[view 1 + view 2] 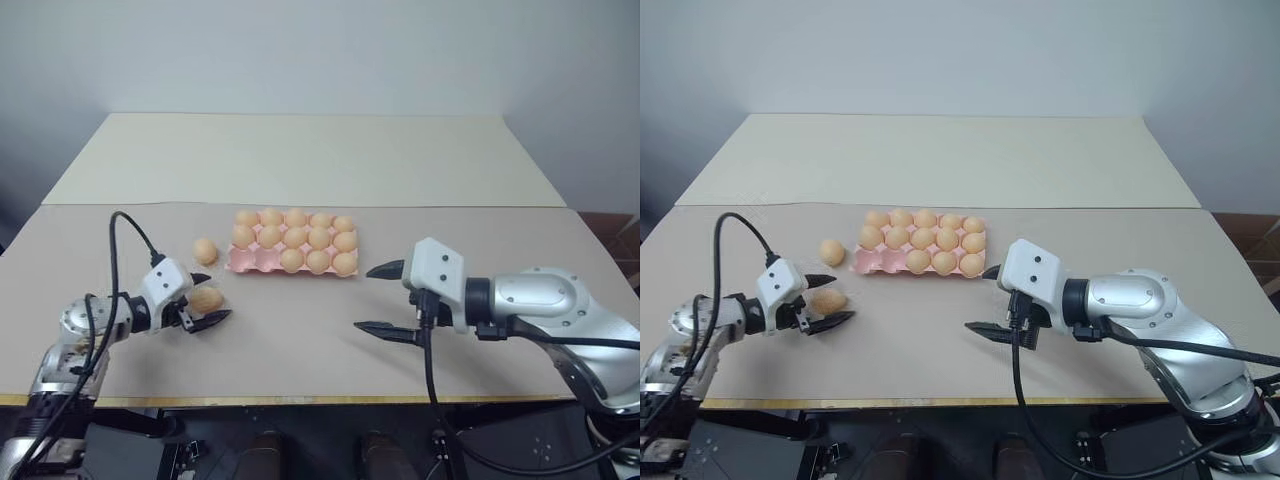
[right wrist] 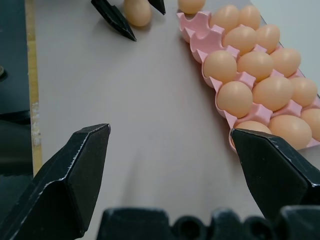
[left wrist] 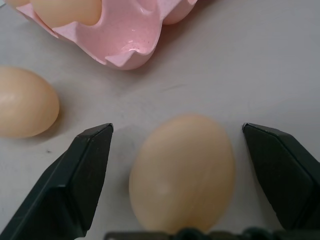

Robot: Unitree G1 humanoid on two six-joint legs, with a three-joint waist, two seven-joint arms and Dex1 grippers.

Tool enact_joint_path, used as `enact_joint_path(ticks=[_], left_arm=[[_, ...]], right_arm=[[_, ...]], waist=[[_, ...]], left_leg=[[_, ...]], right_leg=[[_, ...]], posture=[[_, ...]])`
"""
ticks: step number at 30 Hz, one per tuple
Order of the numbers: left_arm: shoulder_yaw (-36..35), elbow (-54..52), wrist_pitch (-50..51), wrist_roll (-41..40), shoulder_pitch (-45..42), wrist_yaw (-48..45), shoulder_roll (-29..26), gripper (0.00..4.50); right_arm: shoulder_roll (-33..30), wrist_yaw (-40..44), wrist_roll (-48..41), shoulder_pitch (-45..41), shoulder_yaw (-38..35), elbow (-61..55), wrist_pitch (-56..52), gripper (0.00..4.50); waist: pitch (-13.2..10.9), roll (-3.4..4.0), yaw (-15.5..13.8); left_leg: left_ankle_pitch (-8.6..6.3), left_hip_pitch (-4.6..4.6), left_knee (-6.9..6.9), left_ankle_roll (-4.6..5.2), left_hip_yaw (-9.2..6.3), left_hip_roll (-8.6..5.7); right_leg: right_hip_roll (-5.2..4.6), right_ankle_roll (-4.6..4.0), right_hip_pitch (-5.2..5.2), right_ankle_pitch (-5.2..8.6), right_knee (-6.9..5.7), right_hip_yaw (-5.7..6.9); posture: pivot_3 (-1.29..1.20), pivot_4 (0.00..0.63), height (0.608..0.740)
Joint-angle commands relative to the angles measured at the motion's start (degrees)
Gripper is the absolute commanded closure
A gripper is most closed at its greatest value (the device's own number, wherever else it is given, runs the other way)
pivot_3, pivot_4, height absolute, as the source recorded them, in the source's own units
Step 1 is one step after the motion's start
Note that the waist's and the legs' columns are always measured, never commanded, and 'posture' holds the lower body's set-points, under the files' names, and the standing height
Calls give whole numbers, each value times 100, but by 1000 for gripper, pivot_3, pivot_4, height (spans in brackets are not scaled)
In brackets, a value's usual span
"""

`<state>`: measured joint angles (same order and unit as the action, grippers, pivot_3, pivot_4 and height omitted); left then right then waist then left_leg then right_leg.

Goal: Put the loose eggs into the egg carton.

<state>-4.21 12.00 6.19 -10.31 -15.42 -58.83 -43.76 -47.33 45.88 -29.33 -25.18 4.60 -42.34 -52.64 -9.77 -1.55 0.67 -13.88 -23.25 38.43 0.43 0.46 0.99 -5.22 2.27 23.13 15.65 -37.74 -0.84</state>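
- Two loose eggs lie on the table (image 1: 300, 340), both off the left end of the egg carton (image 1: 240, 262). One egg (image 1: 205, 250) lies just beside that end. The other egg (image 1: 207, 299) lies nearer the robot than the carton's front left corner.
- Most cups of the carton are filled: thirteen eggs by my count in the head views, with two cups at the front left bare. By that count, two placements would finish the job.
- Left gripper (image 1: 207, 298) has its jaws wide apart on either side of the nearer egg. In the left wrist view the egg (image 3: 182, 172) sits between the fingers (image 3: 85, 170) with a gap on each side, so nothing is held yet. My reading is that this egg is about to be grasped.
- Right gripper (image 1: 378, 298) hangs off the carton's right front corner, jaws wide, holding nothing.
- Hard to make out: whether the two bare cups are truly empty right to their bottoms, since the head views see them at a slant; the left wrist view does show one empty pink cup (image 3: 125, 37).
- Cut off: the carton's far rows run off the edge of the right wrist view.
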Motion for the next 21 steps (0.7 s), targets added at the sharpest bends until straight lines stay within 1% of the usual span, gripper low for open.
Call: enact_joint_path(ticks=[1, 2, 7, 9, 12, 15, 18, 21], left_arm=[[136, 100, -43, 134, -46, 17, -18, 377], [148, 110, -32, 138, -46, 27, -18, 541], [166, 84, -3, 126, -45, 61, -53, 2154], [150, 68, -19, 129, -38, 108, -45, 2611], [108, -24, -113, 171, -29, 224, -28, 2644], [-3, -236, -182, 6, 0, 209, -2, 2644], [-248, -655, -20, -562, 1, -8, 63, 2644], [-452, -884, 242, -1093, -222, -24, 227, 2644]], right_arm=[[-29, -177, -143, 27, -263, -269, -117, 0], [-29, -224, -165, 32, -282, -276, -143, 0], [18, -436, -170, -14, -211, -245, -189, 0], [75, -519, -169, -45, -155, -227, -202, 0], [112, -590, -161, -48, -101, -228, -207, 0], [113, -633, -140, -38, -73, -232, -195, 0], [111, -686, -98, -43, -43, -230, -176, 0], [138, -773, -74, -79, -21, -230, -169, 0]], waist=[[0, 0, -6], [1, 0, -8], [1, -1, 1], [1, -1, 1], [1, -1, 1], [1, -1, 1], [1, -1, 2], [1, -1, -13]], left_leg=[[0, 1, 1, 0, -1, 0], [0, 1, 4, 0, -3, 0], [0, 4, 21, 1, -4, 1], [0, 5, 22, 1, -6, 3], [0, 4, 22, 1, -8, 4], [0, 2, 22, 1, -8, 3], [-1, -4, 22, 2, -8, 4], [-1, -11, 25, 2, -12, 5]], right_leg=[[0, 0, -2, 0, 0, 1], [0, 0, -4, 0, 0, 2], [1, 0, -7, 0, -17, 1], [3, 0, -7, 0, -20, 2], [4, 1, -6, 0, -21, 3], [2, 1, -6, 0, -20, 3], [3, 1, -1, 0, -19, 4], [2, 1, 1, 1, -17, 8]], posture=[[0, 150, 740], [0, 150, 740], [0, 150, 740], [0, 150, 740], [0, 150, 740], [0, 150, 740], [0, 150, 740], [0, 150, 740]])
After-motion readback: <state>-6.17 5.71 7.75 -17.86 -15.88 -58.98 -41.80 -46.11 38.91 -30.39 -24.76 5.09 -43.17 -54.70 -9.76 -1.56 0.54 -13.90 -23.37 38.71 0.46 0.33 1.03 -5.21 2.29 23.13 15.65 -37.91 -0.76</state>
